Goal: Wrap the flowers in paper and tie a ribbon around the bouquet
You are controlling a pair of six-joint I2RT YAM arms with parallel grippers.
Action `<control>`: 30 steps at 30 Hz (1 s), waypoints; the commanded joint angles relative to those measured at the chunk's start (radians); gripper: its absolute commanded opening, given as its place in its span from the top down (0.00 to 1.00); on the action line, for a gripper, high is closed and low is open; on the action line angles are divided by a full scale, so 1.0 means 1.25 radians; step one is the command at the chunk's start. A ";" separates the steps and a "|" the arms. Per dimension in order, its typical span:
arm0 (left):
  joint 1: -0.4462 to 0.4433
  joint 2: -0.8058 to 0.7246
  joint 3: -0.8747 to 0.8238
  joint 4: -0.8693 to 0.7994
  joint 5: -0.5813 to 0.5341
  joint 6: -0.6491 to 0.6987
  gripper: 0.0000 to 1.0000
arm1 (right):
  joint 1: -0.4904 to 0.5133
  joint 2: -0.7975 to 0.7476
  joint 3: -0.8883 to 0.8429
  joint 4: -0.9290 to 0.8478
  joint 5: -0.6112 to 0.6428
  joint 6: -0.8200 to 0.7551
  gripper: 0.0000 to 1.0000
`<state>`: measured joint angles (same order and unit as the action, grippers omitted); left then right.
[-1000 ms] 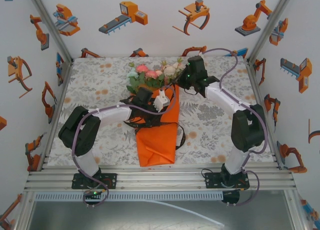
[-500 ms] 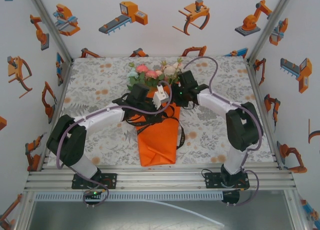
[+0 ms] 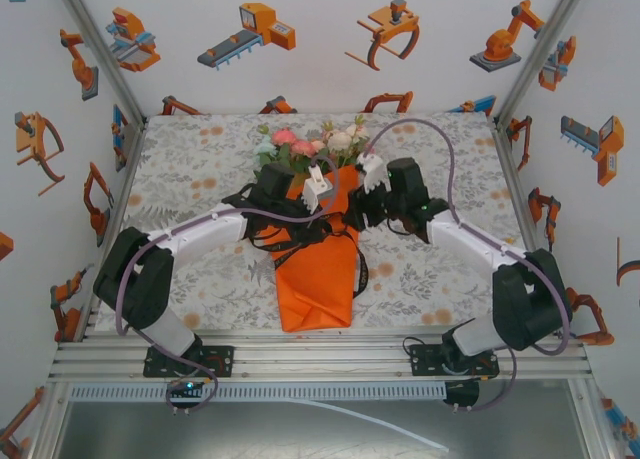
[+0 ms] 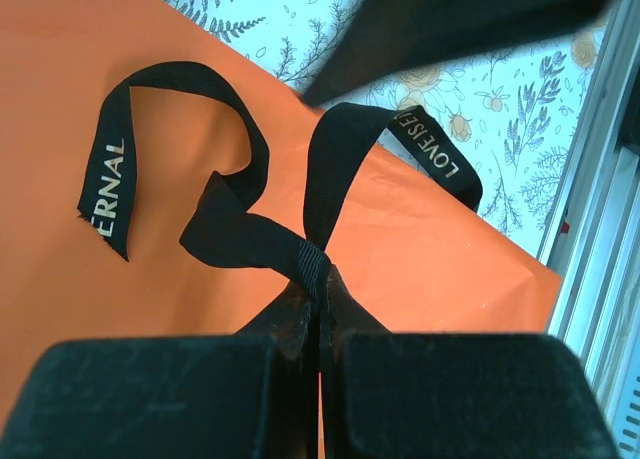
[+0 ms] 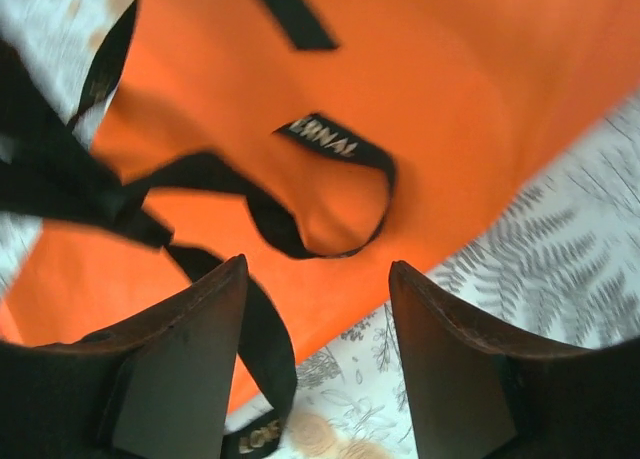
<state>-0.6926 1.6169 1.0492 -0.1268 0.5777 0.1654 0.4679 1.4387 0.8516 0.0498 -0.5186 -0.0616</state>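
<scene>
the bouquet (image 3: 318, 264) lies on the patterned worktop (image 3: 200, 179) between the arms, with the flowers (image 3: 305, 147) at the far end and the orange paper (image 4: 430, 259) cone pointing to the near edge. the left pincer (image 4: 318, 309) is closed tight on the black ribbon (image 4: 240, 234), just where two strands cross above the paper. the right pincer (image 5: 318, 279) stands well open with nothing in it, hovering over a loose ribbon loop

the knot looks half formed. to finish it well, the left should hold the crossing firm and low on the cone while the right closes on one free tail only, not the loop or the paper. it should then draw that tail sideways, away from the left, so the knot cinches without creasing the wrap or sliding towards the blooms

pale lettering on the ribbon reads "ernal" on one tail and "loveiset" on another stretch, probably "love is eternal"
</scene>
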 commanded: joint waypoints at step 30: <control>0.029 0.010 0.032 -0.015 0.009 -0.008 1.00 | 0.040 0.063 -0.174 0.356 -0.202 -0.118 0.36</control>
<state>-0.6609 1.6287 1.0531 -0.1360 0.5728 0.1650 0.5087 1.5341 0.6575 0.4854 -0.8570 -0.2523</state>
